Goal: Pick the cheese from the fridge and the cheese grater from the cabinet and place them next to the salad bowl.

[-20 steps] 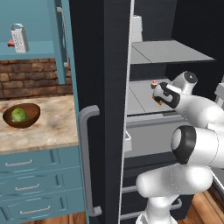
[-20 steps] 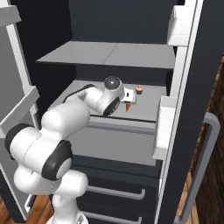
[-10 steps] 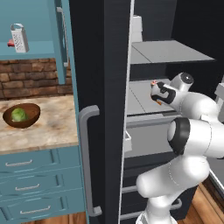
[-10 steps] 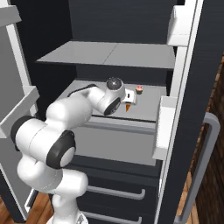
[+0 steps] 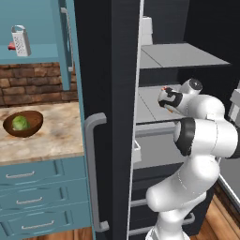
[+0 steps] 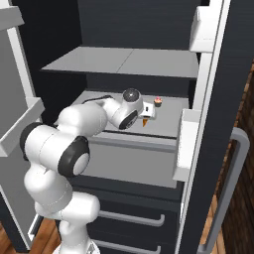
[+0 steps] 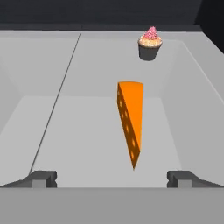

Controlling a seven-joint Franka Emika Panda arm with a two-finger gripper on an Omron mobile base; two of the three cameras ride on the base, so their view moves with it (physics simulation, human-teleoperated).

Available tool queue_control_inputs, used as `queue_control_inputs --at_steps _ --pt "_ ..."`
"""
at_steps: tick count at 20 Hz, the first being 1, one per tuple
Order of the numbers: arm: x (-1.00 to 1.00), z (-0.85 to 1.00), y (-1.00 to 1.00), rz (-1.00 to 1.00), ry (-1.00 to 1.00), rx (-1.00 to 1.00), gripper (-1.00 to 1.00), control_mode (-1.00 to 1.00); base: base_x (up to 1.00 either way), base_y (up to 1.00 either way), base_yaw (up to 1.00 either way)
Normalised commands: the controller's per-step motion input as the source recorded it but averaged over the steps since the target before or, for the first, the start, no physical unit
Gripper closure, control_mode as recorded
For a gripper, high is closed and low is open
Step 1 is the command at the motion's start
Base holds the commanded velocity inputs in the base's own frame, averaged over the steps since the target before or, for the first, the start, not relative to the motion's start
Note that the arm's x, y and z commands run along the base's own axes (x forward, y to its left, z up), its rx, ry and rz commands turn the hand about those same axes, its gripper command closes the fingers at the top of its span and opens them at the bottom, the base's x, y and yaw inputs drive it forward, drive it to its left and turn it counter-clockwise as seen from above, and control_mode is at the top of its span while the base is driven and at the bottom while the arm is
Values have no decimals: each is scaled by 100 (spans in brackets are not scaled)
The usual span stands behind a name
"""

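Room: simulated kitchen with teal units, a brick backsplash and a wood floor.
Counter: pale stone worktop (image 5: 56, 136) left of the fridge, teal drawers (image 5: 33, 197) beneath.
Salad bowl: dark wooden bowl (image 5: 22, 123) holding a lettuce head, on the worktop near the brick wall.
Cabinet: teal wall cupboard (image 5: 56, 47), door open; cheese grater (image 5: 20, 41) upright on its shelf.
Fridge: tall black appliance (image 6: 213, 129), door open, grey shelves showing.
Cheese: orange wedge (image 7: 131, 127) on the middle grey shelf (image 7: 87, 131), thin end toward the camera.
Cupcake: pink-topped cupcake (image 7: 149, 43) farther back on the same shelf, apart from the wedge.
Arm: reaches into the fridge at middle-shelf level.
Gripper: gripper (image 7: 112, 178) low over the shelf, fingers (image 7: 41, 178) spread wide either side of the wedge's near tip, not touching it.
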Motion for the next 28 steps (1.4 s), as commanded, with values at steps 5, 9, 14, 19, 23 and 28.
queue_control_inputs --at_steps 5,9,14,19,23,28 --pt "21 -7 -8 0 4 0 -100 -100 0 0 0" --pt "20 -8 -7 0 0 0 -100 -100 0 0 0" --pt "20 -13 -2 0 0 0 -100 -100 0 0 0" --pt "24 -14 -1 0 0 0 -100 -100 0 0 0" --pt "24 -12 -4 0 0 0 -100 -100 0 0 0" --pt "24 -13 -5 0 0 1 -100 -100 0 0 0"
